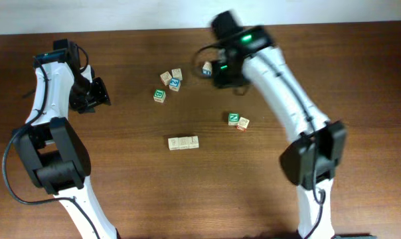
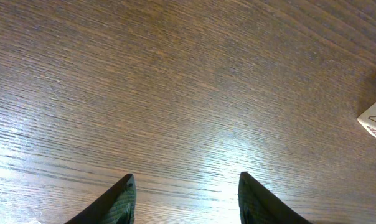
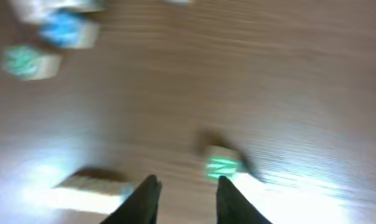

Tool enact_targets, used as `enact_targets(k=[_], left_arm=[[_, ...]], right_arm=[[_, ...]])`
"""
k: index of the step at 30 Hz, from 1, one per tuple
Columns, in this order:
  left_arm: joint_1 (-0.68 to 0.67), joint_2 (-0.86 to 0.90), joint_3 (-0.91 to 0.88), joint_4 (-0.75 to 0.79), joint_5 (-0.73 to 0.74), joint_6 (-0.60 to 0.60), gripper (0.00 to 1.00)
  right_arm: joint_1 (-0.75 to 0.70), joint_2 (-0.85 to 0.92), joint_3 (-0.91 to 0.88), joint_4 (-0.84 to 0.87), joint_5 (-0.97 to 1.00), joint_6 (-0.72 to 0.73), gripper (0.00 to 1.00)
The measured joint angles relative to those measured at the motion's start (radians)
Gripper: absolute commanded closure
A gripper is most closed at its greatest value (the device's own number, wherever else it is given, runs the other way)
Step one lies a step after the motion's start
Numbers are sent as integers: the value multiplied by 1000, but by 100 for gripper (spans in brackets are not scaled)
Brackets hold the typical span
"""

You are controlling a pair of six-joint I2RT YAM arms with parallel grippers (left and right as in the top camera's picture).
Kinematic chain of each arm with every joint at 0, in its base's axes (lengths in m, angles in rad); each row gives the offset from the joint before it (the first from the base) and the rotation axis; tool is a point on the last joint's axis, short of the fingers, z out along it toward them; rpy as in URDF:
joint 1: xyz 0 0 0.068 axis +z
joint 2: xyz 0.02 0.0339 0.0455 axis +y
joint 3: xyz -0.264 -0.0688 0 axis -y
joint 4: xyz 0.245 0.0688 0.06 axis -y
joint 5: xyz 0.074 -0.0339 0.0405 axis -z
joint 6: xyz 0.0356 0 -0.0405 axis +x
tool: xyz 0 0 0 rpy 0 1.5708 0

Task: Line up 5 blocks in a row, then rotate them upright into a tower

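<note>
1. The right gripper (image 1: 217, 72) hangs over the far middle of the table (image 1: 121, 172), just beside a blue-lettered cube (image 1: 207, 67) in the overhead view. In its blurred wrist view the jaws stand apart with only bare wood between them, so it holds nothing.
2. The left gripper (image 2: 187, 177) sits at the left, jaws apart and empty, well apart from the blocks.
3. The N block (image 1: 234, 118) lies right of centre, touching a red-marked block (image 1: 243, 123). A row (image 1: 183, 143) of three pale blocks lies nearer the front, side against side.
4. The step looks like a gap between grasps. How many blocks are already turned cannot be told.
5. Next, the right gripper must come down over one block, probably the N block, and straddle it squarely. It then has to close on opposite faces and turn the block without shoving its neighbour.
</note>
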Motion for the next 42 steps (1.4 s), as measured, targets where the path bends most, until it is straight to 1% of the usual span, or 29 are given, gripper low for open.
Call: enact_targets(k=[1, 3, 5, 6, 7, 8, 10, 14, 16, 18, 20, 25, 30, 35, 36, 37, 39, 42], left_arm=[[0, 0, 0, 0, 0, 0, 49], [0, 0, 0, 1, 0, 0, 49], [0, 0, 0, 8, 0, 0, 49], [0, 0, 0, 12, 0, 0, 49], [0, 0, 0, 11, 0, 0, 49], [0, 0, 0, 12, 0, 0, 49], [0, 0, 0, 13, 0, 0, 49], [0, 0, 0, 12, 0, 0, 49], [0, 0, 0, 12, 0, 0, 49], [0, 0, 0, 11, 0, 0, 49], [0, 0, 0, 11, 0, 0, 49], [0, 0, 0, 11, 0, 0, 50], [0, 0, 0, 11, 0, 0, 50], [0, 0, 0, 7, 0, 0, 49], [0, 0, 0, 7, 0, 0, 49], [0, 0, 0, 7, 0, 0, 49], [0, 0, 0, 7, 0, 0, 49], [0, 0, 0, 7, 0, -3, 49]], right_arm=[[-42, 1, -30, 11, 2, -6, 64], [-80, 3, -117, 57, -10, -46, 61], [-80, 10, -206, 115, -34, -94, 60], [-77, 10, -235, 135, -40, -107, 57], [-65, 13, -295, 167, -51, -124, 56], [-57, 13, -323, 202, -53, -130, 56], [-37, 13, -375, 237, -52, -127, 56], [-14, 14, -455, 290, -41, -67, 56], [-12, 14, -471, 293, -38, -46, 59], [-11, 14, -474, 293, -36, -27, 70], [-4, 14, -474, 289, -34, -10, 75], [42, 14, -474, 255, -66, 13, 78], [140, 14, -475, 249, -100, 55, 78], [183, 14, -475, 261, -106, 72, 77], [183, 14, -475, 265, -106, 74, 72], [183, 14, -475, 267, -106, 74, 63], [183, 14, -475, 267, -107, 78, 56], [183, 14, -475, 265, -111, 77, 55]])
